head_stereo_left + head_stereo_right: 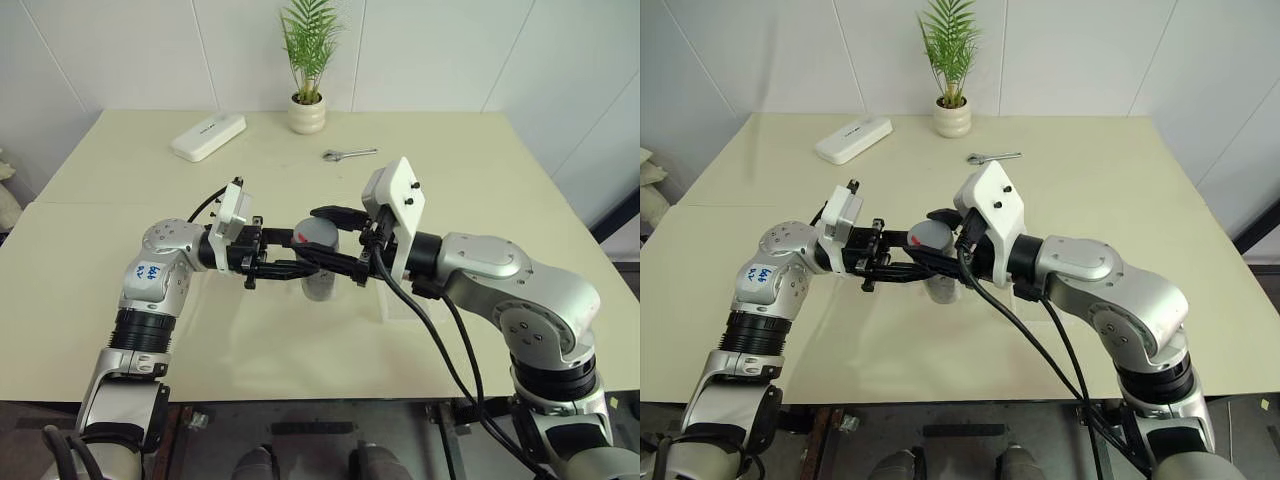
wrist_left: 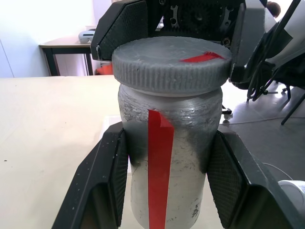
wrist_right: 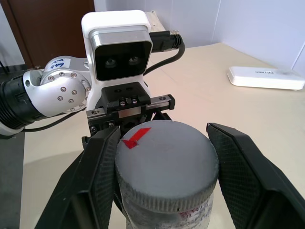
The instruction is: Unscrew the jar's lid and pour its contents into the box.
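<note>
**Unscrewing the lid with both grippers on the jar**

Holding the jar (image 2: 169, 162) above the middle of the table (image 1: 120, 300), the left gripper (image 2: 167, 162) is clamped around the jar's silvery body, one pad on each side of the red label strip. The right gripper (image 3: 164, 167) reaches in from the right and is closed on the lid (image 3: 164, 160), its fingers (image 3: 102, 181) pressing the ribbed rim. The lid looks still seated on the jar, so the unscrewing seems under way or barely begun.

To do this step well, the left grip should stay firm and unmoving so the body cannot spin along with the cap. The right wrist should turn about the jar's own upright axis, keeping the pads square on the rim; any sideways pull could tilt the jar or slip the pads off the ribs. Short turns with a regrasp are safer than one long twist.

The box (image 1: 395, 305) is hard to make out; a faint clear edge shows on the table just right of the jar, beneath the right arm. Pouring will need the jar carried over it once the lid lifts clear.
</note>
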